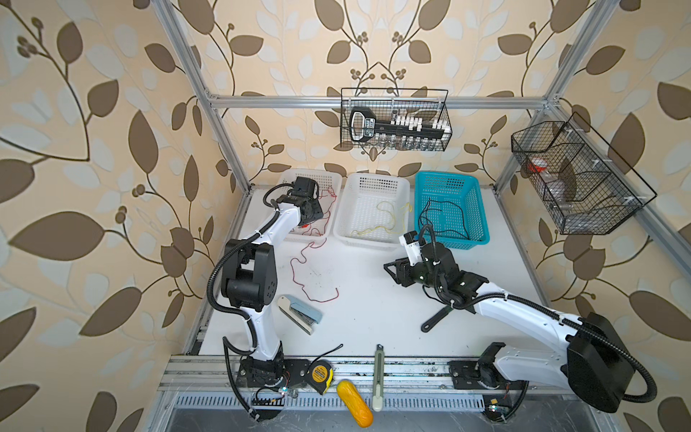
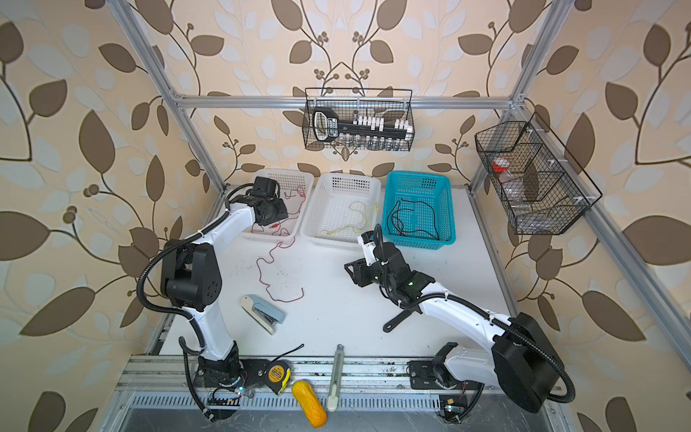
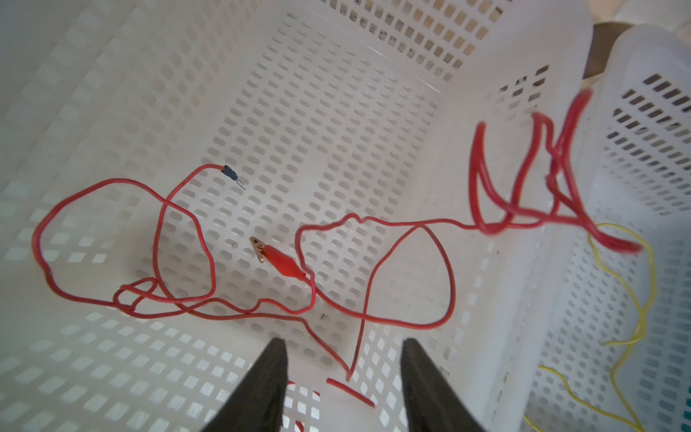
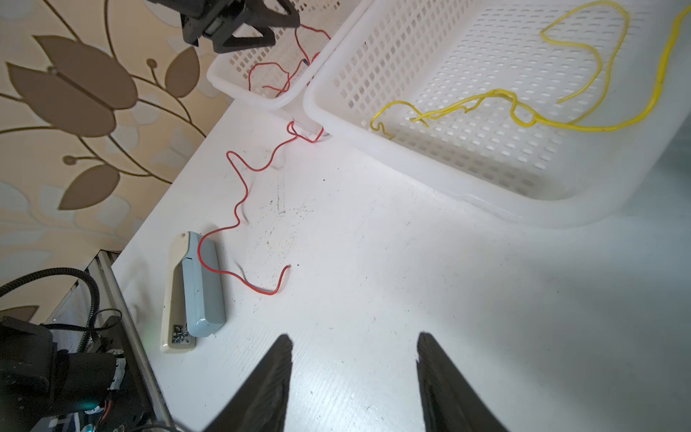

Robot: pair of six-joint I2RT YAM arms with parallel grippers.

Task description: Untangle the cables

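Cables lie apart. Red cable (image 3: 286,263) is mostly in the left white basket (image 1: 318,172), under my left tool (image 3: 344,342), and its tail hangs over the rim onto the counter (image 1: 374,299). Yellow cable (image 4: 583,128) is in the middle basket (image 1: 374,175), and black cable (image 1: 445,204) is in the blue basket (image 1: 448,175). My left tool and right tool (image 4: 354,336) are spread wide and hold nothing. The tape measure (image 1: 321,374) label is too small to read.

A blue-grey stapler (image 1: 299,313) lies on the desk (image 1: 374,284); a yellow tape measure (image 1: 322,375), a box cutter (image 1: 378,374) and an orange-yellow lump (image 1: 354,403) rest at its front edge.
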